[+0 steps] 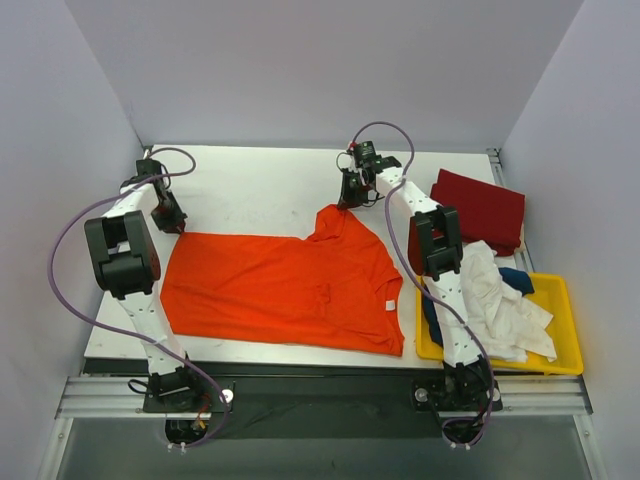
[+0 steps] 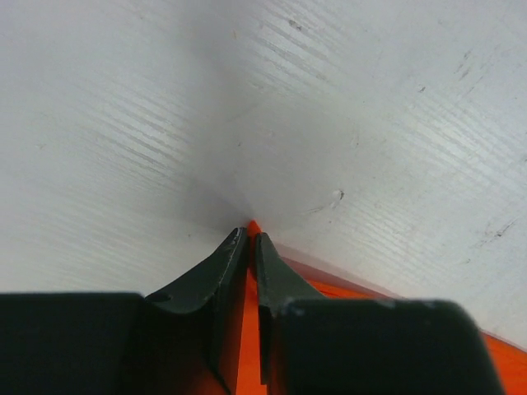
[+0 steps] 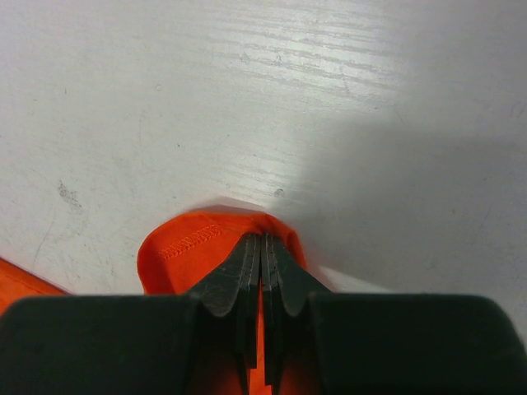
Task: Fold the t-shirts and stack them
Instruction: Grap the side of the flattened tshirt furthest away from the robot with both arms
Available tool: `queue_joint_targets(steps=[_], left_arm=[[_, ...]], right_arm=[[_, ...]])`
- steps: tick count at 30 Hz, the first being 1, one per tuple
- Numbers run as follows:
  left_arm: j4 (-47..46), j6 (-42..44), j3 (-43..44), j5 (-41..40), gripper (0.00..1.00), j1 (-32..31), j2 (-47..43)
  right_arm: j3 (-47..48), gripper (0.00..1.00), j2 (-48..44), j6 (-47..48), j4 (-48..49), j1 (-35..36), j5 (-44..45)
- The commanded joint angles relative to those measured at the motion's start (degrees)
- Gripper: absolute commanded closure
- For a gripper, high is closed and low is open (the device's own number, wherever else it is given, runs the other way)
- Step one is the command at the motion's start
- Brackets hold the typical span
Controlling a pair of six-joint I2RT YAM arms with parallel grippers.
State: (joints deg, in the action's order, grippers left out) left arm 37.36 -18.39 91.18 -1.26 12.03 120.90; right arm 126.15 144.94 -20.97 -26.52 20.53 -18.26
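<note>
A bright orange t-shirt (image 1: 285,285) lies spread on the white table. My left gripper (image 1: 178,228) is shut on its far left corner; the left wrist view shows orange cloth (image 2: 247,329) pinched between the fingers. My right gripper (image 1: 343,205) is shut on its far right corner, a hemmed orange edge (image 3: 185,247) bulging round the fingertips. A dark red t-shirt (image 1: 482,205) lies folded at the far right. White (image 1: 495,300) and navy blue (image 1: 516,279) t-shirts lie crumpled in the yellow bin (image 1: 560,300).
The yellow bin stands at the near right, against the right arm's base. Grey walls close in the table at the back and both sides. Bare white table (image 1: 260,190) lies beyond the orange shirt.
</note>
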Motion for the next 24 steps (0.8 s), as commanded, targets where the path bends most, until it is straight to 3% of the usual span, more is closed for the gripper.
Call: queue_joint_targets(steps=[1, 5, 24], left_arm=[[1.0, 1.3, 1.0, 0.3, 0.82, -0.3, -0.3], [1.9, 1.8, 2.3, 1.0, 1.0, -0.3, 0.6], [10.6, 2.2, 23.3, 4.7, 1.0, -3.1, 4.7]], right_arm=[[-1.6, 1.0, -2.1, 0.1, -4.9, -0.2, 1.1], [-1.6, 1.0, -3.5, -1.4, -4.8, -0.8, 0.5], [6.2, 1.0, -7.4, -10.0, -2.2, -7.3, -4.0]])
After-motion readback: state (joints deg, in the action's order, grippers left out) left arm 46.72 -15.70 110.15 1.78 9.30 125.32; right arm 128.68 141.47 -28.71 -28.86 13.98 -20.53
